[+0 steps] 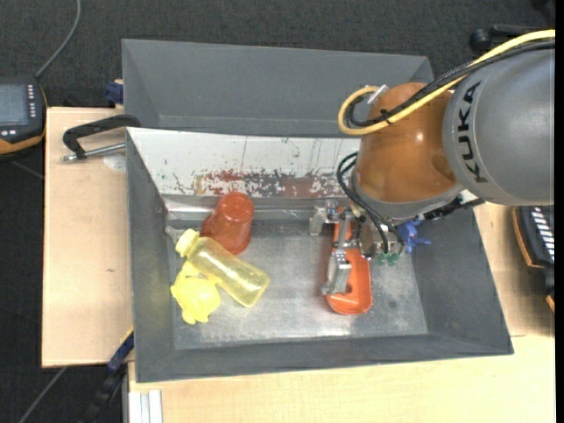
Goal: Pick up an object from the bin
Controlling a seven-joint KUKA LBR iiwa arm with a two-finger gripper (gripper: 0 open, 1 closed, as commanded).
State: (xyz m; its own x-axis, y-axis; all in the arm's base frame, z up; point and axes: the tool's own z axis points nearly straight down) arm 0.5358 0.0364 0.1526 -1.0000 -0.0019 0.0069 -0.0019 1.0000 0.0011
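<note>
My gripper (345,228) hangs below the arm's orange cover, at the right of the bin's middle and near the back wall. Just in front of it lies an orange clamp-like tool (351,289) with a silver metal part, its upper end right under the gripper. I cannot tell whether the gripper touches it. A small blue thing (412,234) lies just to the gripper's right, partly hidden by the arm.
A red cup (231,221) lies at the back left. In front of it a clear yellow bottle (231,273) lies on its side, with a yellow toy (194,298) at its left end. Bare floor separates these from the orange tool.
</note>
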